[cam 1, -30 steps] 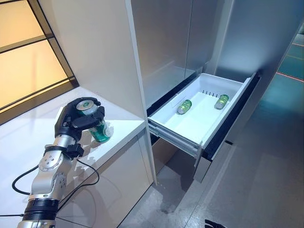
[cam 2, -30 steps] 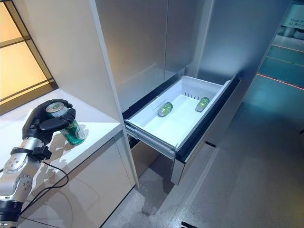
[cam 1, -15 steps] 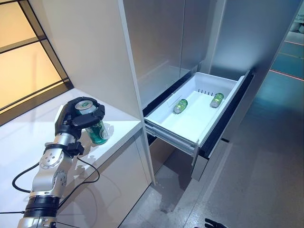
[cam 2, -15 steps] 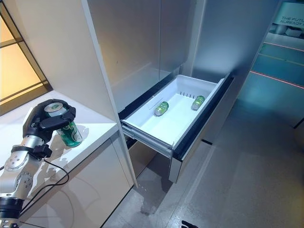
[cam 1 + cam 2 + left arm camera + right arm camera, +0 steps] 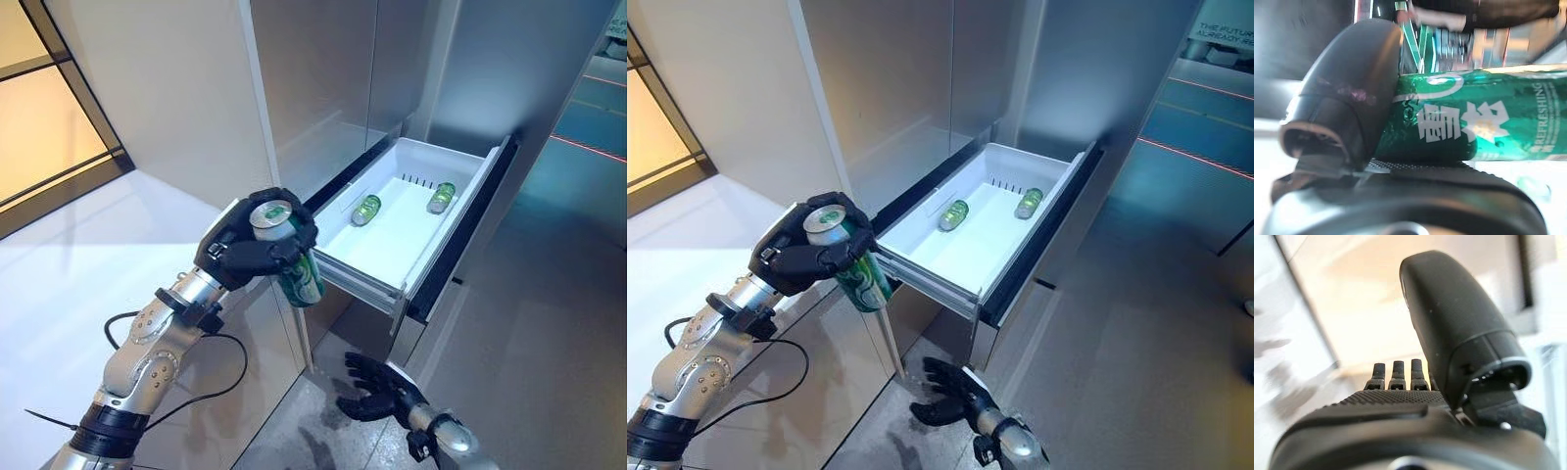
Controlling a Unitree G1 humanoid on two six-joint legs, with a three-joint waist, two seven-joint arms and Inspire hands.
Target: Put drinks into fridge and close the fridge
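Observation:
My left hand [image 5: 243, 253] is shut on a green can [image 5: 292, 262], held upright in the air past the counter's edge, just in front of the open fridge drawer [image 5: 411, 191]. The can also shows in the left wrist view [image 5: 1474, 127], gripped between thumb and fingers. Green cans [image 5: 366, 210] [image 5: 440, 198] lie on their sides inside the white drawer. My right hand [image 5: 377, 389] is in the air near the drawer, fingers spread and empty; it also shows in the right wrist view [image 5: 1400, 406].
The white counter [image 5: 88, 284] lies to the left, with a tall beige panel [image 5: 167, 88] behind it. The grey fridge front [image 5: 323, 69] rises above the drawer. Grey floor [image 5: 549, 333] spreads to the right.
My left hand has lifted the green can off the counter and carried it right, toward the drawer. My right hand has come into view in the air. The camera has shifted.

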